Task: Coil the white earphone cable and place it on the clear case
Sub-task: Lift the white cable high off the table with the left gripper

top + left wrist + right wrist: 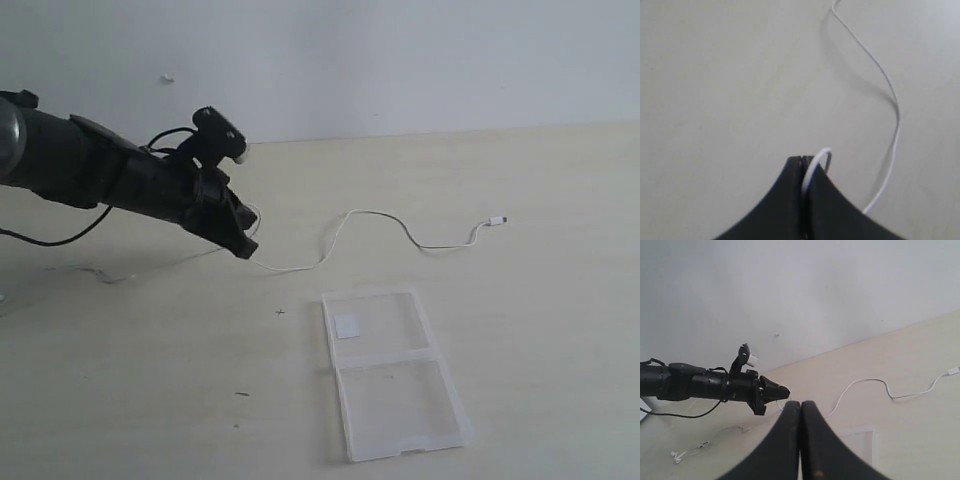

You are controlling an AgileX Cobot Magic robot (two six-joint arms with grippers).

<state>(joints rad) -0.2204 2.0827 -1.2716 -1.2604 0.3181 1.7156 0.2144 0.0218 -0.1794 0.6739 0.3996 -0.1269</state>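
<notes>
Your left tool (804, 161) pinches a thin loop of the cable (897, 107), right tool (800, 403) closed and empty; pull sharply and it could slip free.

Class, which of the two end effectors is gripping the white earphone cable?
The left end effector, shut on a loop of the white earphone cable; the right end effector is shut too, but holds nothing.

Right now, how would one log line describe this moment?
left tool: shut on white earphone cable | right tool: shut, empty | clear case: open flat, no cable on it | cable: uncoiled
</notes>
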